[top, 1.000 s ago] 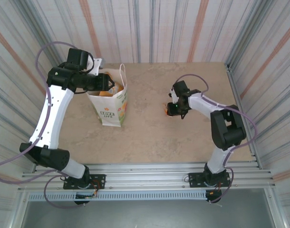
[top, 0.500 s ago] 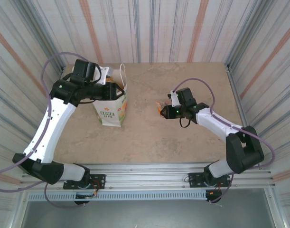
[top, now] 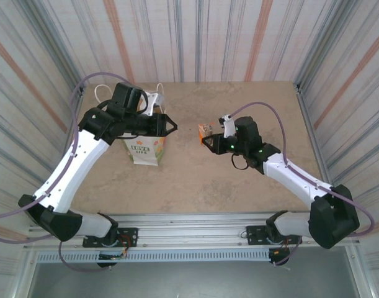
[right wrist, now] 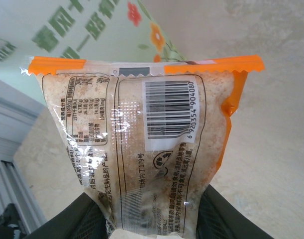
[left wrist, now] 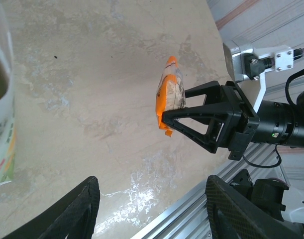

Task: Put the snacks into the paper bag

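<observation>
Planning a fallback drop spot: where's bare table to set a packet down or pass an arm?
Free: the near strip of table between paper bag and rail, and the far right corner behind the right arm. Crowded: the gap right of the bag, where open left fingers face the right fingers holding the orange packet.

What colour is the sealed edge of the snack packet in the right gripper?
Orange; the packet shows clearest in the right wrist view.

Beige, mottled tabletop [top: 201, 183], the white paper bag [top: 146, 149] upright on its left half.
</observation>
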You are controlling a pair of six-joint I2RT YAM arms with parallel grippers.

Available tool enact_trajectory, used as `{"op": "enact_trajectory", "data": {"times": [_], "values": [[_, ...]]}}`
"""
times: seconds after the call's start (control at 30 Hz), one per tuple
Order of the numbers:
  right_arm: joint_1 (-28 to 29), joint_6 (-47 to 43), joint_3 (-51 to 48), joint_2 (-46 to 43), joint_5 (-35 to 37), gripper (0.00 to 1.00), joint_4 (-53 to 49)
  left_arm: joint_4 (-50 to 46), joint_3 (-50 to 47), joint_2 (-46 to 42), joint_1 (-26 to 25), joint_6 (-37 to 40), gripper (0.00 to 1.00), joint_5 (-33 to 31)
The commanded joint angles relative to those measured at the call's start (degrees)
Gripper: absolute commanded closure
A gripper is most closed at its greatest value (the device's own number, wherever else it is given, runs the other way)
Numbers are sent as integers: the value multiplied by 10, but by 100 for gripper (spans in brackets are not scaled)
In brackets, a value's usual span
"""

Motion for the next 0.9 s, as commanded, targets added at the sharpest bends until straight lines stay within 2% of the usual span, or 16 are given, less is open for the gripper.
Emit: {"op": "enact_trajectory", "data": {"times": [0.0,0.3,0.53,0.77,0.87], "values": [[7,15,0,-24,-7,57,29,23,-4,12,-16,-19,40,9],[32,4,14,-39,2,57,46,52,2,44,-45,-38,40,16],[49,-14,24,-41,12,58,48,67,7,58,-46,-50,40,21],[60,-27,32,-37,15,58,47,100,6,69,-46,-60,38,70],[66,-34,36,-37,19,58,45,97,6,73,-46,-60,38,58]]}}
